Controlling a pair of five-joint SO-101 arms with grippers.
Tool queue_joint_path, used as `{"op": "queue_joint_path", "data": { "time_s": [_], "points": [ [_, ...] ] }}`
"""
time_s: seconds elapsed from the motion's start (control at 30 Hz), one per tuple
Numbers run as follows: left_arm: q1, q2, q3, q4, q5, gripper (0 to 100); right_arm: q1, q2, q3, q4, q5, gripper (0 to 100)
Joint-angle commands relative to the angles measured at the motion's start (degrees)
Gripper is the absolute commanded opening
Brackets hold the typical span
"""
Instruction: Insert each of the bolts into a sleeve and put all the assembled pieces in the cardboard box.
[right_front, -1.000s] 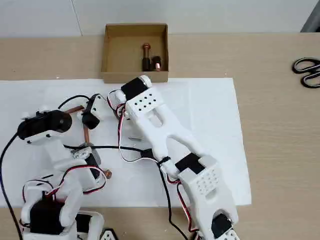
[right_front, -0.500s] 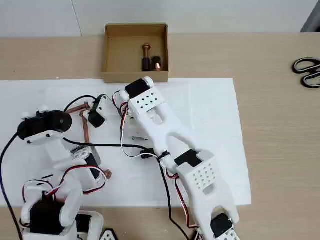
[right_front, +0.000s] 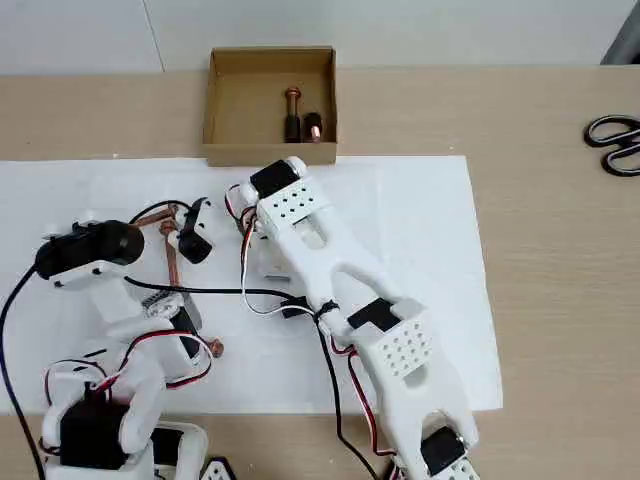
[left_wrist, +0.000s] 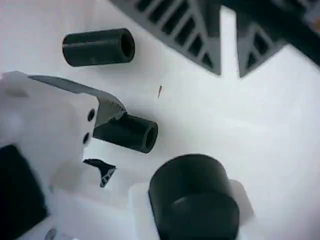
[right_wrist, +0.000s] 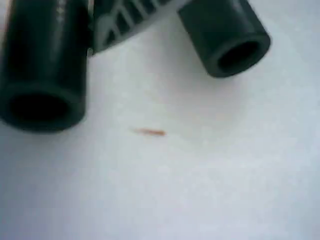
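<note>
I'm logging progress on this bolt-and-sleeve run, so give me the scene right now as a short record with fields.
Surface: white paper sheet on a wooden table
Box: cardboard box beyond the sheet's far edge, open, two assembled pieces inside
Sleeves: two black sleeves lying loose on the sheet, apart
Bolts: copper bolts loose by the left arm
Other: scissors at the table's right edge, off the sheet
Status: unfinished; loose parts outside the box
</note>
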Motion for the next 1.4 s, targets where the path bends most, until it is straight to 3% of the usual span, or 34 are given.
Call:
{"op": "queue_joint_path", "data": {
  "time_s": [0.0, 0.53, 0.73, 0.83, 1.37],
  "points": [
    [-0.35, -0.26, -0.22, -0.26, -0.18, 1, 0.22, 0.13, -0.53, -0.66, 1.85, 18.4],
    [-0.35, -0.26, -0.22, 0.0, -0.18, 1, -1.19, 4.97, -0.53, -1.1, 3.25, 17.8],
    [-0.35, -0.26, -0.22, 0.0, -0.18, 1, -1.19, 4.79, -0.53, -1.1, 2.9, 0.9],
    [-0.35, -0.26, -0.22, 0.0, -0.18, 1, -1.01, 4.44, -0.53, -1.1, 2.81, 0.9],
    [-0.35, -0.26, -0.22, -0.18, -0.18, 1, 1.36, 4.0, -18.2, 5.93, -6.42, 0.7]
  ]
}}
